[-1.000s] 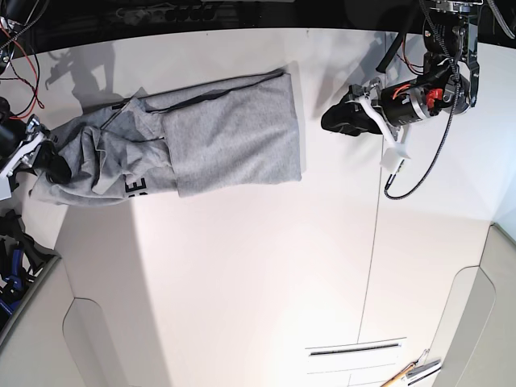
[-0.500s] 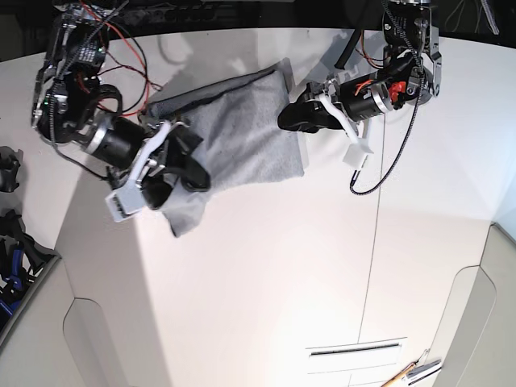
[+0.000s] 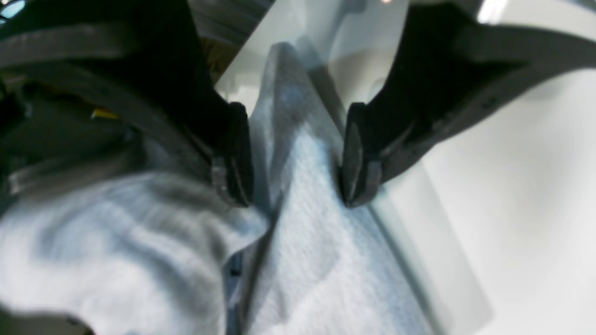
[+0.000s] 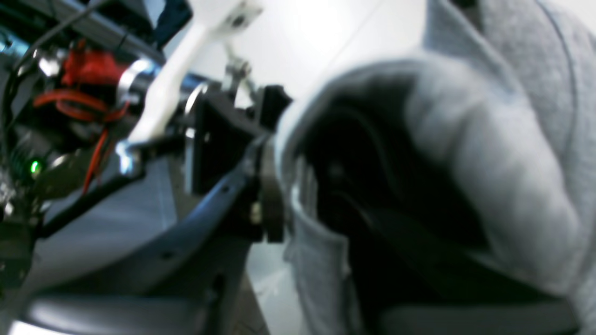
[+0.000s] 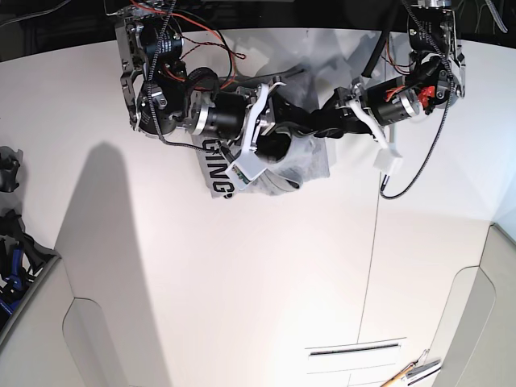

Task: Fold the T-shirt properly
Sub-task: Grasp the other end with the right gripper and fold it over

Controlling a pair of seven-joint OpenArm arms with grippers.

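The heather-grey T-shirt (image 5: 305,168) is bunched at the back middle of the table, with black letters "GING" (image 5: 216,169) on its left flap. My right gripper (image 5: 278,135) holds a fold of it lifted over the rest. In the right wrist view the cloth (image 4: 489,163) drapes over the gripper (image 4: 298,186), which is blurred and partly covered. My left gripper (image 5: 313,121) lies at the shirt's right edge. In the left wrist view its jaws (image 3: 293,172) stand apart, astride a raised ridge of grey cloth (image 3: 316,260).
The white table (image 5: 242,282) has a seam (image 5: 375,242) running down its right part. A cable and white bracket (image 5: 389,165) hang from the left arm. Dark gear (image 5: 10,258) sits at the left edge. Pens or tools (image 5: 415,372) lie at the lower right.
My right gripper has swung from the far left to the back middle, carrying the shirt's left half over the right half. My left gripper is about where it was, now at the shirt's right edge.
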